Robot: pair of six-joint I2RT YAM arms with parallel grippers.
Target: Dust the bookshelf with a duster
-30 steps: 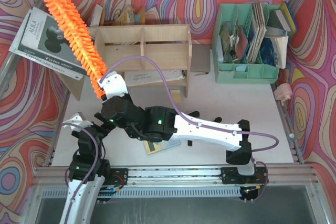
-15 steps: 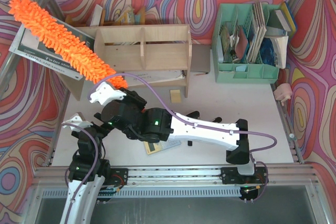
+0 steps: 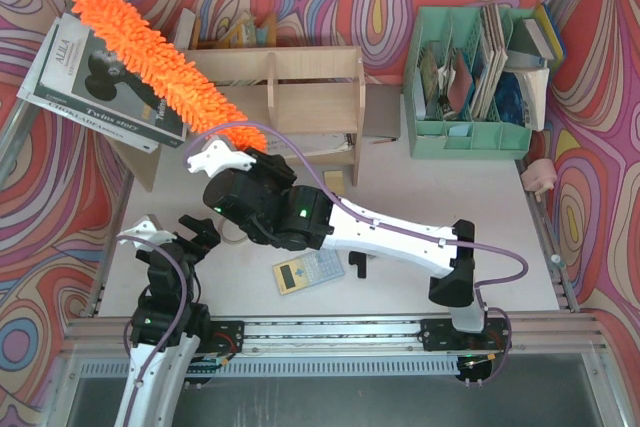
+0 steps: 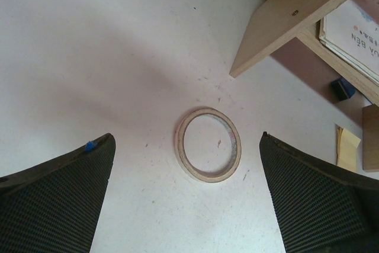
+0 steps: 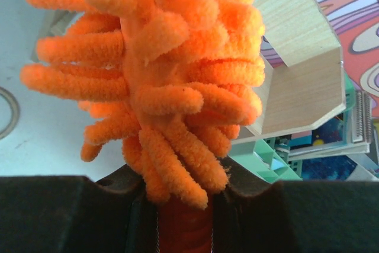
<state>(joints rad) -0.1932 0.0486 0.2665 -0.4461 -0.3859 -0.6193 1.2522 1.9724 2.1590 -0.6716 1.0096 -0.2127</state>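
The duster (image 3: 150, 57) is a bright orange fluffy brush slanting from the back left corner down to the bookshelf's left end. My right gripper (image 3: 215, 159) is shut on its orange handle just below the fluff. In the right wrist view the fluff (image 5: 172, 81) fills the frame above the gripper (image 5: 183, 211). The bookshelf (image 3: 300, 97) is a low plywood unit at the back centre, and its panels (image 5: 302, 93) show past the fluff. My left gripper (image 3: 170, 235) hangs open near the front left, with nothing between its fingers. In its wrist view the gripper (image 4: 186, 137) is over the table.
A tape ring (image 4: 208, 144) lies on the table below the left gripper, beside a shelf side panel (image 4: 296, 16). A black-and-white magazine (image 3: 90, 87) leans at the far left. A mint-green file organiser (image 3: 470, 132) stands at the back right. A calculator (image 3: 308, 270) and a yellow notepad (image 3: 334, 180) lie on the table.
The right arm has swung the duster down to the left and then back toward the shelf's left end. The arm moved away from the front, uncovering the calculator. The left arm has not moved.
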